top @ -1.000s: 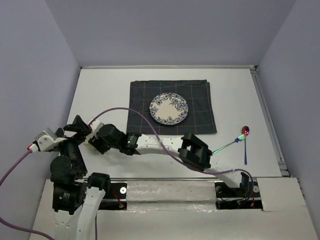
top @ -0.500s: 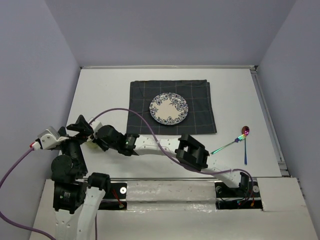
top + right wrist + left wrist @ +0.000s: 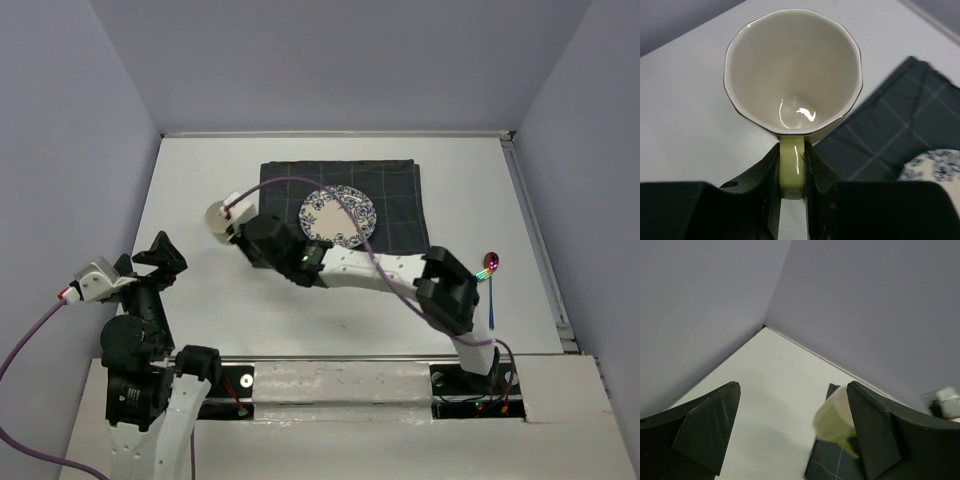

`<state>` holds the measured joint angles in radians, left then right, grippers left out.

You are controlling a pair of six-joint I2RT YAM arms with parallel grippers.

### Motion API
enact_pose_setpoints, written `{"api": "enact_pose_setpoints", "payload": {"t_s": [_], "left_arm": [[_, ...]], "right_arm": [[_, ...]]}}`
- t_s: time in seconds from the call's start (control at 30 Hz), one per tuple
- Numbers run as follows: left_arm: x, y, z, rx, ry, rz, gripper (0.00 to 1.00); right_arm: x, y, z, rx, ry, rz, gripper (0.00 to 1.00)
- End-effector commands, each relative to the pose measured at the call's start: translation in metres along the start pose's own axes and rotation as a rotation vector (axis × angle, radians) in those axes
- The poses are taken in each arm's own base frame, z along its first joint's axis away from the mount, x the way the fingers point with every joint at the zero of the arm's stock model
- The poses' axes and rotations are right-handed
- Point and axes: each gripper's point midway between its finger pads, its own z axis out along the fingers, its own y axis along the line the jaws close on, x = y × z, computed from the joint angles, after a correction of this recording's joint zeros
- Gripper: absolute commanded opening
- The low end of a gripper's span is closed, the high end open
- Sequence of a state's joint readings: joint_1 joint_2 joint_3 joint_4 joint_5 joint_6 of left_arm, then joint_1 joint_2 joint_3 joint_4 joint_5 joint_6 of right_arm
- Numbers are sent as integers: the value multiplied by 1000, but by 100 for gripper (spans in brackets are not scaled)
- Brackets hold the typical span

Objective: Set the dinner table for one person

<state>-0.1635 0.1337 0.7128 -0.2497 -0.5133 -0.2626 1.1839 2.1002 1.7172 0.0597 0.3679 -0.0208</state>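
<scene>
Cup placement is in hand: the right pincer, closed narrowly on the mug handle, holds it left of the checked cloth. The white worktop fills mid-frame. Next, likely: lower it upright, then release. The left pincer gapes wide, empty.

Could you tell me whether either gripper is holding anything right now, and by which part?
The right gripper holds the pale mug by its handle, with the jaws closed on the handle's two sides. The left gripper is open and holds nothing.
</scene>
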Motion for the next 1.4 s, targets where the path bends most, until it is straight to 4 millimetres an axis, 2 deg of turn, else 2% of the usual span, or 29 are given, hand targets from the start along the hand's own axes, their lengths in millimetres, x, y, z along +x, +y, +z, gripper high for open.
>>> {"api": "enact_pose_setpoints", "payload": {"t_s": [0.0,0.03,0.07,0.1,0.13,0.23,0.27,0.37,0.4,0.47,0.6,0.83,1.0,1.37], "left_arm": [[-10,-15,-1,82,-30,-5,99],[-9,-17,-1,91,-29,-3,99],[-8,-20,-1,111,-25,-2,99],[-7,-22,-1,123,-21,-2,99],[-6,-24,-1,135,-19,-3,99],[-3,-29,-3,165,-3,0,99],[-2,-30,-3,167,0,-1,99],[2,-32,-2,180,16,2,99],[4,-34,-2,188,23,4,99],[6,-36,-2,199,30,8,99],[6,-38,-2,208,31,8,99],[9,-41,-1,221,43,14,99],[11,-41,0,219,48,17,99],[11,-42,0,223,49,18,99]], "right_arm": [[-86,-167,-45,305,-273,158,0],[-79,-212,-60,384,-268,164,0],[-74,-234,-66,419,-261,169,0],[-78,-255,-80,454,-276,181,0],[-59,-297,-89,535,-249,190,0],[-46,-352,-110,620,-258,260,0],[-34,-383,-119,655,-249,277,0],[-12,-421,-126,733,-215,283,0],[-7,-442,-133,777,-209,278,0],[10,-465,-135,805,-185,292,0],[33,-486,-136,822,-159,328,0],[58,-498,-130,826,-131,351,0],[66,-496,-123,811,-126,376,0],[99,-493,-115,807,-82,420,0]]}}
